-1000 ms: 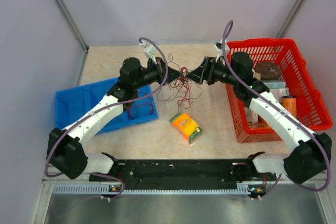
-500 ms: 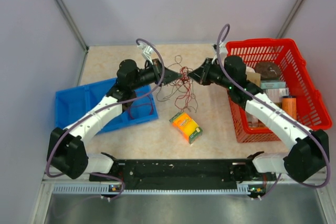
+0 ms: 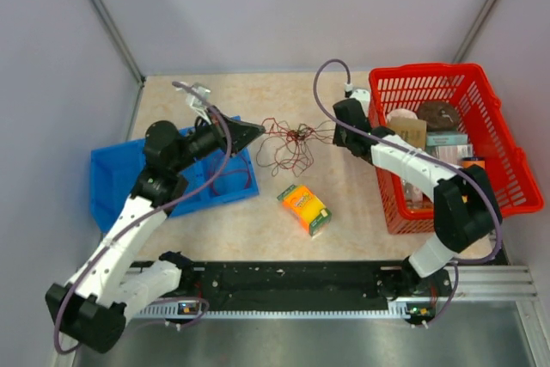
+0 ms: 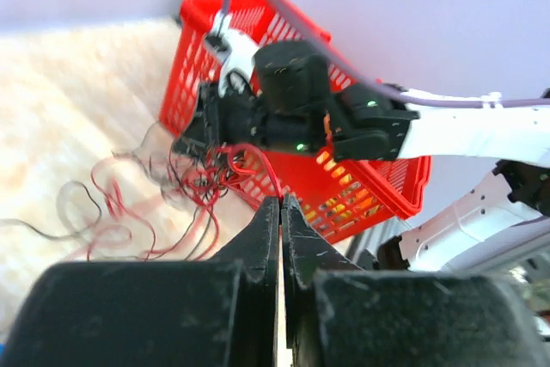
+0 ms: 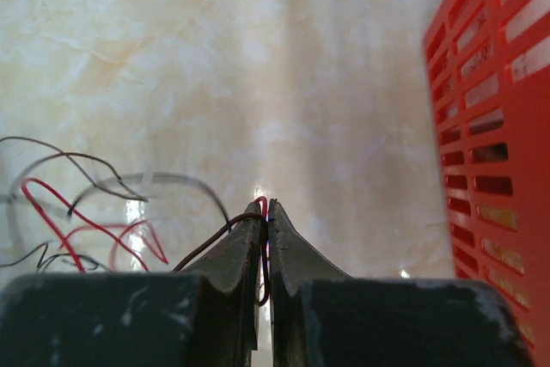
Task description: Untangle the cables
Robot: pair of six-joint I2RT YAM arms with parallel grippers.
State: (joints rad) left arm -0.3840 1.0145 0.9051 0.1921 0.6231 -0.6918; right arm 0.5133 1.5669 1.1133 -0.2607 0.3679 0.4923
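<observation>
While the left fingers [image 4: 262, 242] are squeezed tight on a red strand and the right fingers [image 5: 232, 251] pinch a dark red one, the cables [image 3: 290, 142] stretch between them. The tangled clump's over the surface [image 3: 361, 212], between the blue tray [image 3: 112, 174] and red basket [image 3: 421, 69].

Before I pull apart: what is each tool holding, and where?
The left tool pinches a red strand of the cables at its tips; right tool pinches a dark red strand likewise.
</observation>
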